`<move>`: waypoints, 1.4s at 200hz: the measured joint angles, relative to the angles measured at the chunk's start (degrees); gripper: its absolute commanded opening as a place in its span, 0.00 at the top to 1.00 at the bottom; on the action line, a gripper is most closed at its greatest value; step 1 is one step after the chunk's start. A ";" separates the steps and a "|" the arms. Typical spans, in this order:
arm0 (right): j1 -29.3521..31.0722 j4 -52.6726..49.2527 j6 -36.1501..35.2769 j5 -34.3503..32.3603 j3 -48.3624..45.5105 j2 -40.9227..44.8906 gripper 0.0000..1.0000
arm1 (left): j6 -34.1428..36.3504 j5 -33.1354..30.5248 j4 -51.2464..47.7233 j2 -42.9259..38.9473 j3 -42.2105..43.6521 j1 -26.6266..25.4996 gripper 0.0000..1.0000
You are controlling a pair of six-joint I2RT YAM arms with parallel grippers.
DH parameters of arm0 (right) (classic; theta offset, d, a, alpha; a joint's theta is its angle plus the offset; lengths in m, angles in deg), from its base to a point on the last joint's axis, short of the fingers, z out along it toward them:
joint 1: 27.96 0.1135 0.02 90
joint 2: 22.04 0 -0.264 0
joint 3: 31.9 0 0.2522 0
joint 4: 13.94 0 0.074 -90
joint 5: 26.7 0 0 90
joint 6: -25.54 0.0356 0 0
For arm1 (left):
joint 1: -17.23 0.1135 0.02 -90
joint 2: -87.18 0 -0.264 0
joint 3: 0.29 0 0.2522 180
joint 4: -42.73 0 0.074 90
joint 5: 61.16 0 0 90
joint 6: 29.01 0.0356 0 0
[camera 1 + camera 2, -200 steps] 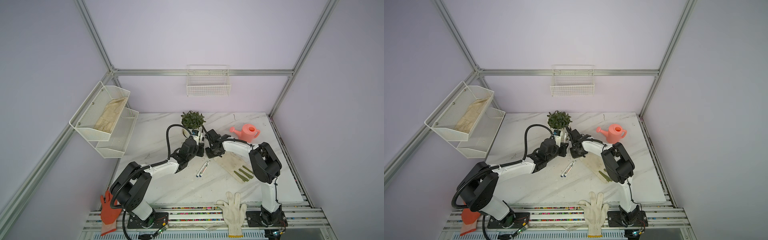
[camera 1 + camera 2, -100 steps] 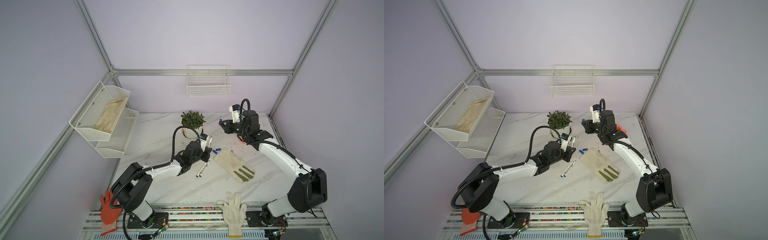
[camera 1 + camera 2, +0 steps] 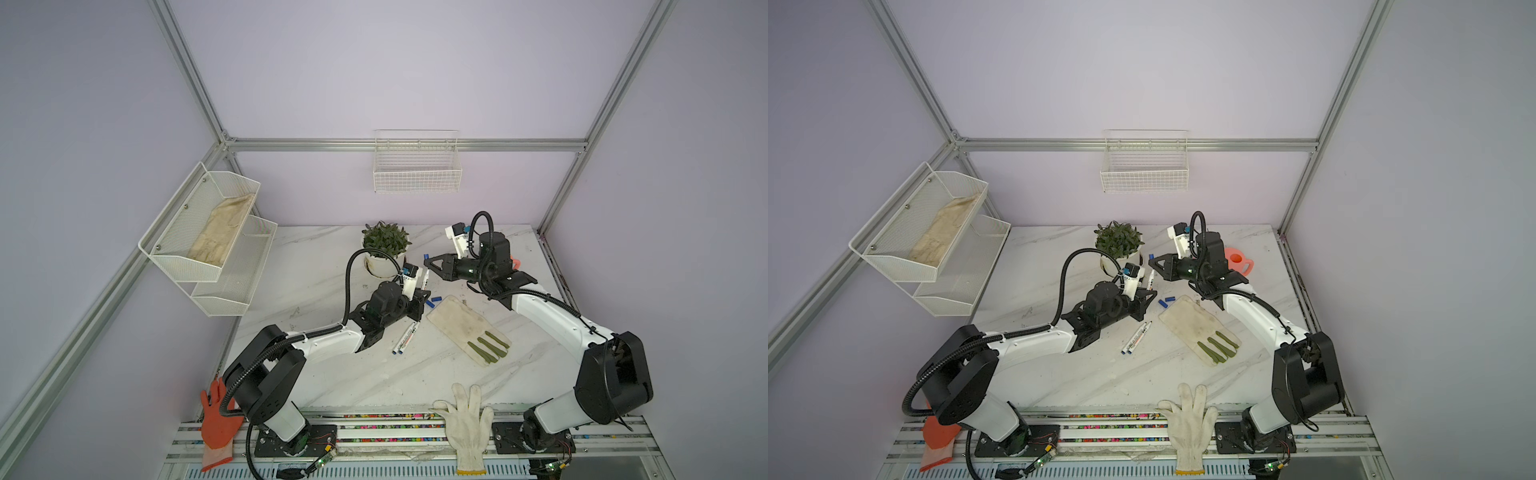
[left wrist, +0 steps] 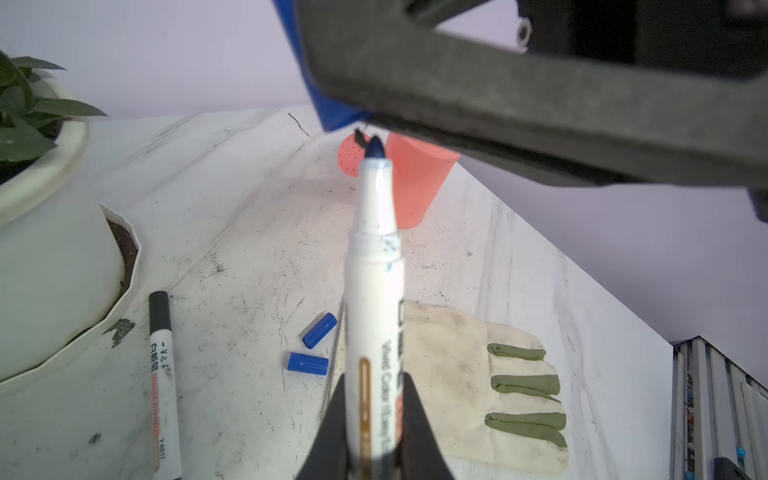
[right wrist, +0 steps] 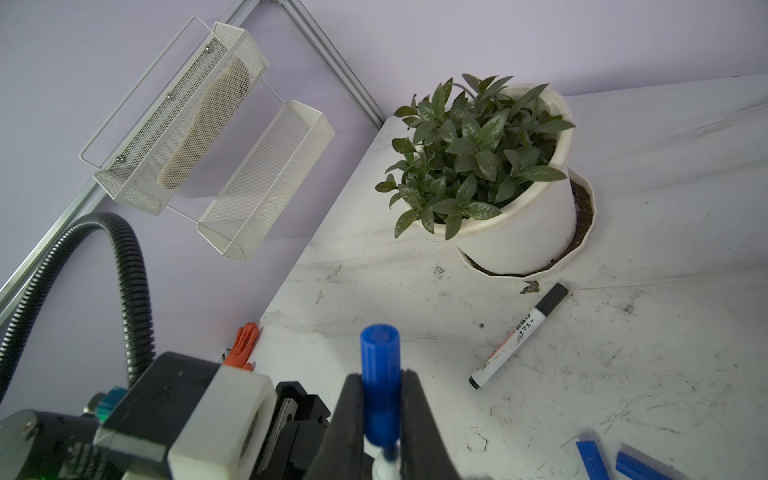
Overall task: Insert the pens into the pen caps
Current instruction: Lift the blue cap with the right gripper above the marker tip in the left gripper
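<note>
step: I'm aligning cap over tip | left gripper [image 4: 374, 397] clamping narrowly on blue-tipped pen [image 4: 374, 286] | right gripper [image 5: 380, 388] pinching blue cap [image 5: 379, 353], at pen's 12 o'clock in both top views | next: needing straight push together

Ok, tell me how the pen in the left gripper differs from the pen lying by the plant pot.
Cap: the held pen has none, its blue tip bare; the lying pen wears a black cap. Pose: the held pen is clamped in the left gripper above the table, pointing at the blue cap in the right gripper; the lying pen rests flat beside the plant pot, untouched. Both have white printed barrels.
</note>
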 measured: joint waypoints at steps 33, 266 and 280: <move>0.00 0.13 0.26 1.18 -0.09 0.07 1.00 | -0.09 -0.17 0.22 0.17 0.00 0.00 1.00; -0.76 0.44 0.59 2.80 -1.57 1.14 1.00 | -1.31 -0.39 3.58 0.33 0.00 0.07 1.00; -0.76 0.59 0.57 3.19 -1.57 1.36 1.00 | -1.81 0.00 4.52 0.37 0.00 0.17 1.00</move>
